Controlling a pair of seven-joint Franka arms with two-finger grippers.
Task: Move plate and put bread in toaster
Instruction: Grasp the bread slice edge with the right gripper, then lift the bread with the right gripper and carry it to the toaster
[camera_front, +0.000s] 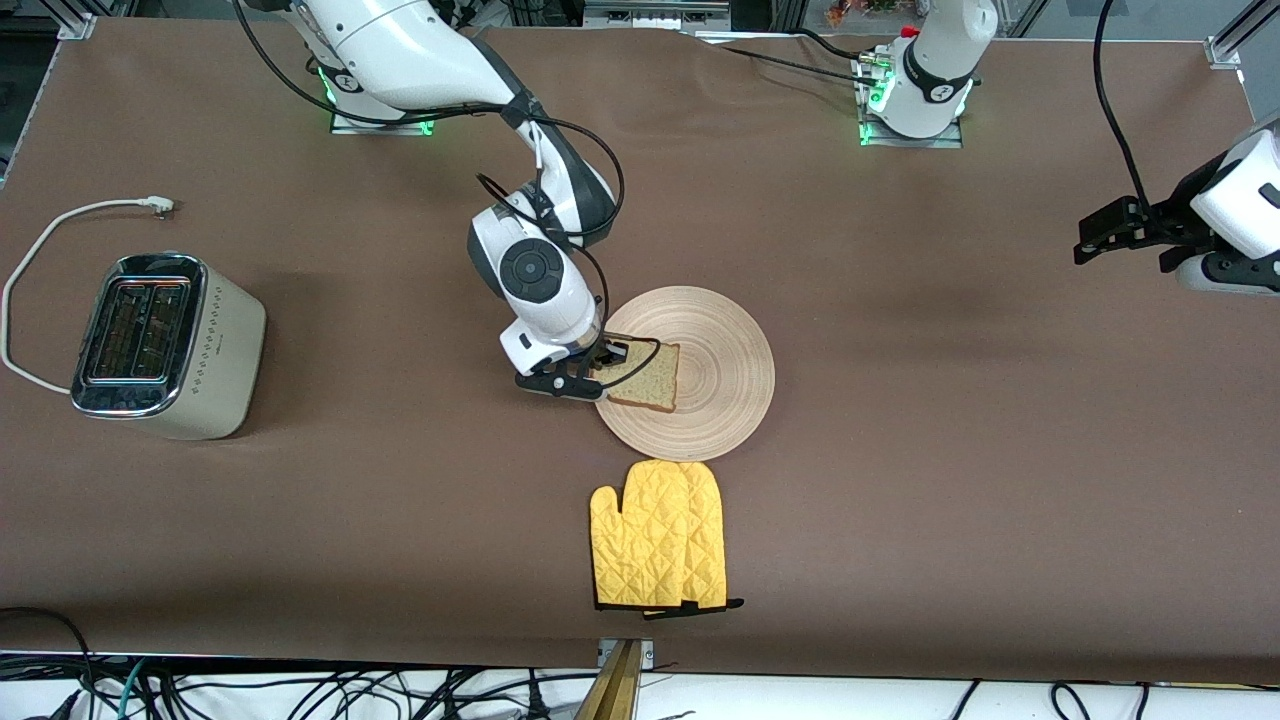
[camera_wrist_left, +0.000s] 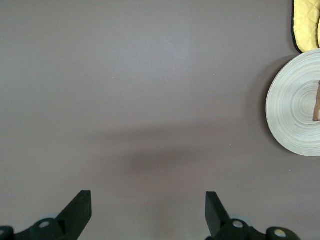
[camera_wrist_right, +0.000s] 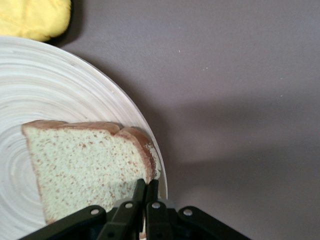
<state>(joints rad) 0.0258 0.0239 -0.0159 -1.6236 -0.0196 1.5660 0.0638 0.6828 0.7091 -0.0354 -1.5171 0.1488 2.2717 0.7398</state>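
Note:
The round wooden plate (camera_front: 725, 372) lies mid-table, and the bread (camera_front: 647, 376) rests on the side of it toward the right arm's end. My right gripper (camera_front: 600, 382) is low at the plate's rim, shut on the bread's crust edge; the right wrist view shows its fingers (camera_wrist_right: 139, 190) pinched together on the bread (camera_wrist_right: 85, 162) over the plate (camera_wrist_right: 60, 85). The cream toaster (camera_front: 165, 345) stands at the right arm's end of the table, slots up. My left gripper (camera_front: 1120, 245) waits open and empty above the table at the left arm's end, fingers (camera_wrist_left: 80, 205) wide apart.
A yellow oven mitt (camera_front: 660, 550) lies nearer the front camera than the plate, almost touching its rim. The toaster's white cord (camera_front: 60, 225) loops on the table beside it. The left wrist view catches the plate (camera_wrist_left: 292, 105) and the mitt (camera_wrist_left: 307, 22).

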